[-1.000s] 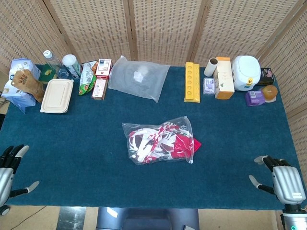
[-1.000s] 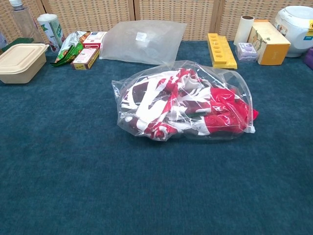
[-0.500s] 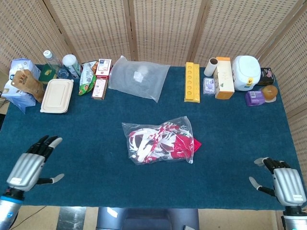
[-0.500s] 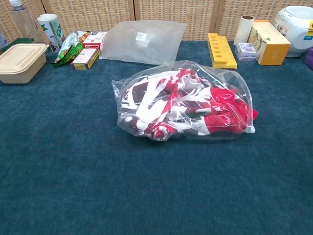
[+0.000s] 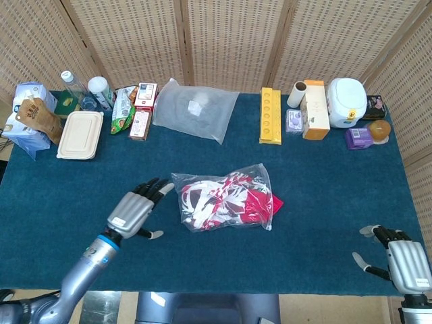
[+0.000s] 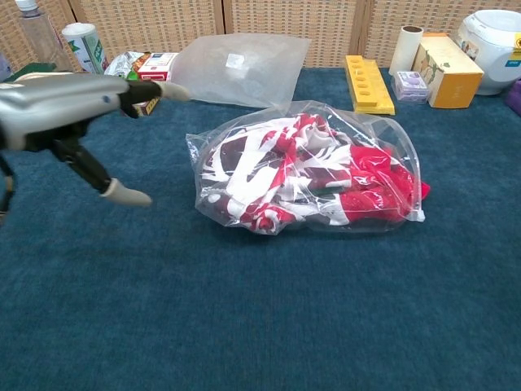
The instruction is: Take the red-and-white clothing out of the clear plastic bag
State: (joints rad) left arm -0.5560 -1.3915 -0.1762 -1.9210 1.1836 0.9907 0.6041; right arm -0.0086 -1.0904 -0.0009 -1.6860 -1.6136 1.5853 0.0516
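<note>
A clear plastic bag (image 5: 226, 197) (image 6: 309, 167) lies in the middle of the blue table, stuffed with the red-and-white clothing (image 5: 229, 202) (image 6: 293, 175). A bit of red cloth pokes out at the bag's right end (image 5: 277, 202). My left hand (image 5: 136, 209) (image 6: 69, 114) hovers open just left of the bag, fingers stretched toward it, apart from the plastic. My right hand (image 5: 398, 260) sits open at the table's front right corner, far from the bag, and shows only in the head view.
Along the back edge stand a beige lunch box (image 5: 80, 135), snack packs (image 5: 140, 108), a second flat clear bag (image 5: 196, 109), a yellow holder (image 5: 270, 115), boxes (image 5: 314, 109) and a white cooker (image 5: 346, 102). A bottle (image 5: 73, 88) and paper bag (image 5: 34, 116) are back left.
My left hand has swung from the front left corner rightward and inward to just beside the bag's left end. The right hand has barely shifted. The bag has not moved.
</note>
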